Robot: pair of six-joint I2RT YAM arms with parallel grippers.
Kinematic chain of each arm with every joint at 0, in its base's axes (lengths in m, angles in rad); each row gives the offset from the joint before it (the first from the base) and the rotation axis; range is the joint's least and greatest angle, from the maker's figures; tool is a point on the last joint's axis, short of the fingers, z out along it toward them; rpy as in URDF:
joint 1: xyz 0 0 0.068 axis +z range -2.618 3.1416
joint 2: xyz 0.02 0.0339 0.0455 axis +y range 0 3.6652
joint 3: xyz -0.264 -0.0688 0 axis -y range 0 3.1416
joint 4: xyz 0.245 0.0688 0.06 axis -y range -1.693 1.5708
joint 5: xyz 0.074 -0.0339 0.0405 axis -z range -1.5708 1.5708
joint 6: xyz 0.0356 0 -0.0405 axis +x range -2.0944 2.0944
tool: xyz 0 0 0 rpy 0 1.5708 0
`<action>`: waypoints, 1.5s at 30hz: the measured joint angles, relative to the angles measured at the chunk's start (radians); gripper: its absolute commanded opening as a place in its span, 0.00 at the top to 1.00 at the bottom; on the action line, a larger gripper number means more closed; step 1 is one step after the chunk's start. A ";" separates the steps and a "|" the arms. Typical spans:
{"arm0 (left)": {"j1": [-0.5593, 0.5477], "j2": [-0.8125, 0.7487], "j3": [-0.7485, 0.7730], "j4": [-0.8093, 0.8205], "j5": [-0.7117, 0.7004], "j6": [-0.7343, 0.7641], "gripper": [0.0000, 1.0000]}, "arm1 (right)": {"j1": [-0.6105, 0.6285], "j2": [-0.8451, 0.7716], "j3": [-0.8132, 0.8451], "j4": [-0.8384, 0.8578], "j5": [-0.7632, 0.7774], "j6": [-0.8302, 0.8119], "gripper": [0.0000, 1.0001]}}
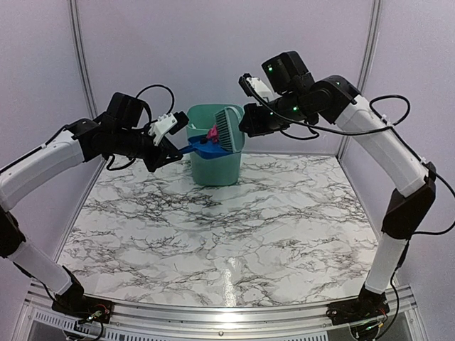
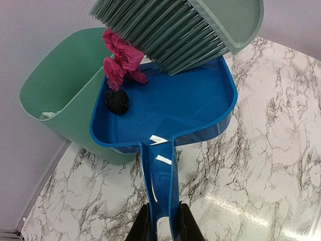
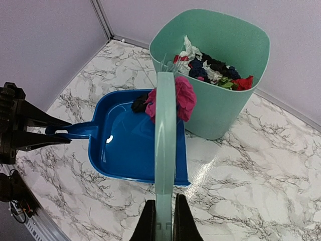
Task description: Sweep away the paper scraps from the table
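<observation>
Resting in the upper-left corner of the blue dustpan (image 2: 200, 105), a crumpled pink scrap (image 2: 120, 57) touches the green brush (image 2: 170, 30) bristles, with a black scrap (image 2: 116, 101) just below it, beside the teal bin (image 2: 55, 85). That bin holds red, white, black and green scraps (image 3: 215, 68). The left gripper (image 2: 164, 222) clamps the dustpan handle and the right gripper (image 3: 164, 221) clamps the brush handle, above the marble table (image 2: 271, 160).

walls (image 1: 213, 42): plain pale lilac; corner posts (image 1: 79, 50): grey metal
</observation>
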 measured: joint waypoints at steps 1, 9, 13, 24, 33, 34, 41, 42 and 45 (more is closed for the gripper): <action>0.000 0.000 0.008 0.001 -0.008 -0.004 1.00 | 0.000 0.000 0.003 0.014 0.005 -0.006 1.00; 0.000 0.099 0.161 0.028 -0.071 -0.058 1.00 | -0.005 0.028 0.064 0.135 0.054 -0.044 1.00; 0.003 0.214 0.283 0.043 -0.099 -0.125 1.00 | -0.027 0.059 0.095 0.187 0.072 -0.043 1.00; 0.023 0.409 0.496 0.047 -0.133 -0.362 1.00 | -0.126 0.071 0.097 0.239 0.064 -0.028 1.00; 0.051 0.433 0.544 0.048 -0.116 -0.506 1.00 | -0.138 0.070 0.097 0.237 0.000 0.011 1.00; 0.055 0.433 0.547 0.050 -0.111 -0.518 1.00 | -0.139 0.070 0.097 0.234 -0.008 0.014 1.00; 0.064 0.433 0.549 0.060 -0.079 -0.578 1.00 | -0.139 0.070 0.097 0.222 -0.056 0.040 1.00; 0.064 0.433 0.549 0.061 -0.078 -0.587 1.00 | -0.139 0.070 0.096 0.220 -0.059 0.043 1.00; 0.064 0.433 0.549 0.061 -0.071 -0.613 1.00 | -0.139 0.068 0.080 0.216 -0.058 0.048 1.00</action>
